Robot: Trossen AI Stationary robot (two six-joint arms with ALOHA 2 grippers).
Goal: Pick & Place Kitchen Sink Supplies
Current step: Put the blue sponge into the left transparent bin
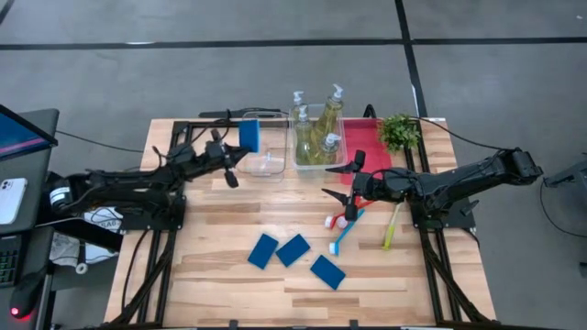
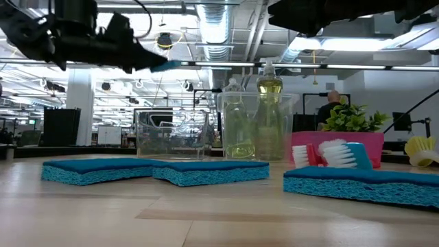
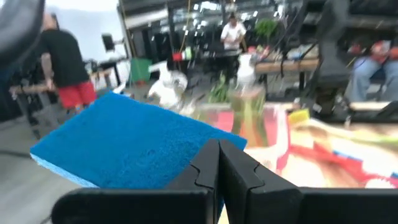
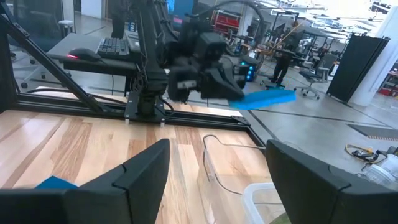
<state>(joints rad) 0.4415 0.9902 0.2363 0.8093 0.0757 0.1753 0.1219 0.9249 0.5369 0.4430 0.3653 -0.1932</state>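
Above the counter's far edge, left hand (image 1: 240, 152) clamped on sponge (image 1: 249, 136) over empty bin (image 1: 264, 163); thin edge grip may slip, missing it; right hand (image 1: 341, 190) apart.

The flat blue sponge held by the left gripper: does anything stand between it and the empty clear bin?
Nothing visible does. The left gripper, shut on the flat blue rectangular sponge, holds it above the clear plastic bin's open top, and no object blocks the way down.
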